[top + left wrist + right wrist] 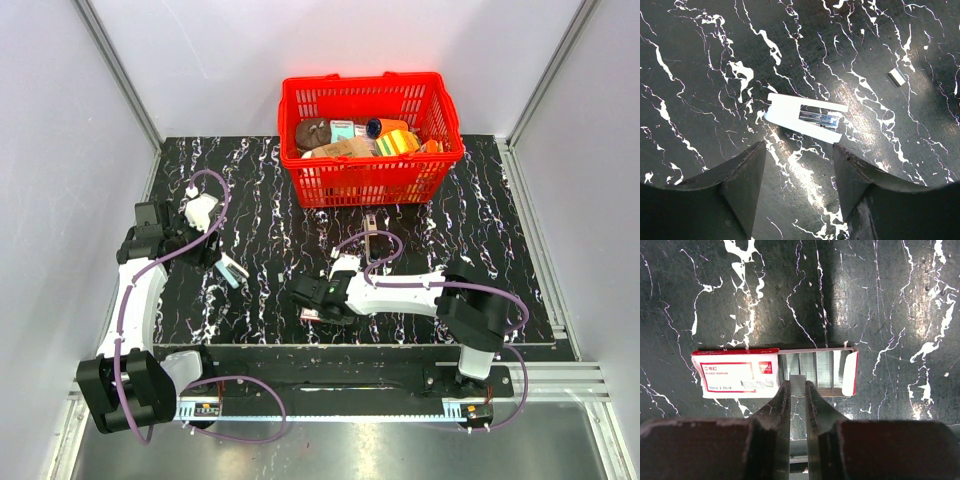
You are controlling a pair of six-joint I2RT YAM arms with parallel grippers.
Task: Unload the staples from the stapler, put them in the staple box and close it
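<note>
The little red-and-white box (735, 374) at the left middle of the right wrist view has a white label. On it, small red letters say "STAPLES". Lower down it says "24/8". The bigger signs above look Chinese. The white letters in its small red square (766, 368) are too tiny to read.

Left arm (135, 300) climbs from its base, folds over at the top, and the wrist tips down and to the right. Left end effector (798, 150) hangs face down, jaws spread well apart, gripping nothing. Over to the right arm (400, 293): it lies low, elbow bent out at the right, forearm stretched leftward. Right end effector (797, 391) points straight down, fingers (782, 407) nearly together, with a small strip of staples (798, 381) pinched at the tips.
</note>
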